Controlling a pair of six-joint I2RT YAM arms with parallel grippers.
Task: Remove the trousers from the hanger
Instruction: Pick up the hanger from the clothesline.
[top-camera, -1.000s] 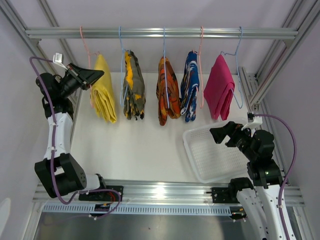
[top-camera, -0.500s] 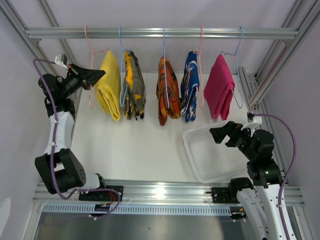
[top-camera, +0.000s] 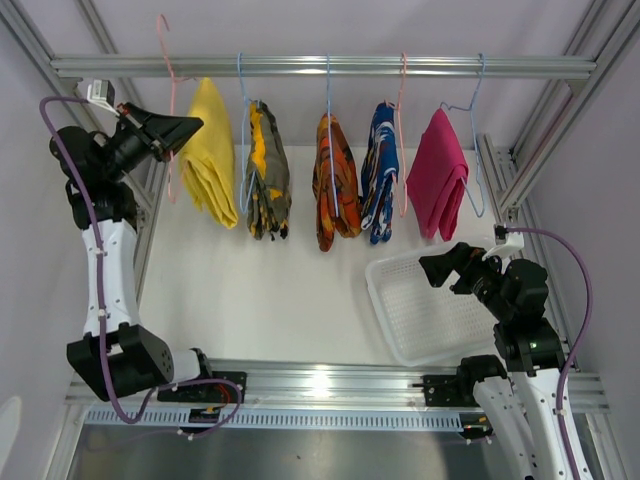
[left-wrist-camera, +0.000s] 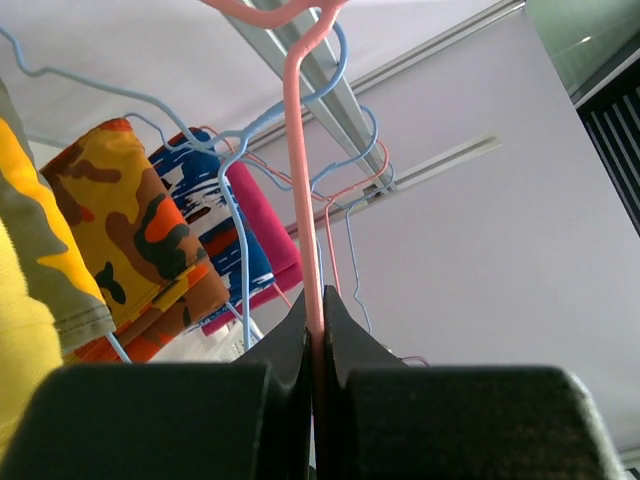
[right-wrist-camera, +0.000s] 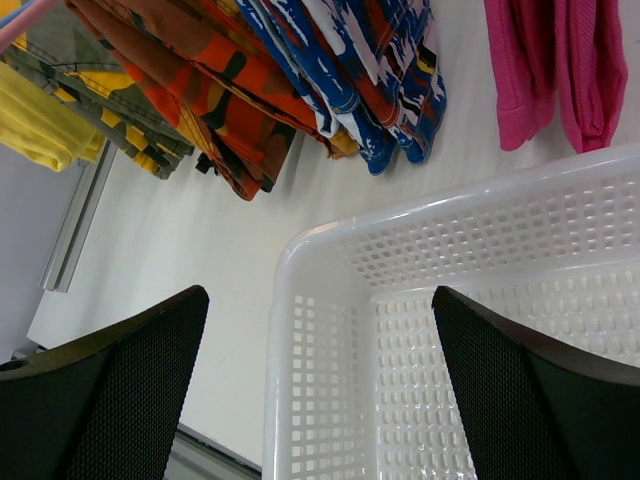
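While the left end effector (top-camera: 188, 128) pinches the pink hanger (left-wrist-camera: 298, 160) wire, the plain yellow trousers (top-camera: 210, 150) drape from it at 3 o'clock, long axis 12-to-6, nearest this side; right end effector (top-camera: 438, 268), jaws wide and empty, sits over white basket (top-camera: 385, 300).

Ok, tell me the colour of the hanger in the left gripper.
Pink; the left wrist view shows the hanger best, pinched by the left gripper.

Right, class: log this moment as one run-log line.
left fingers: shut on pink hanger | right fingers: open above basket | yellow trousers: on hanger
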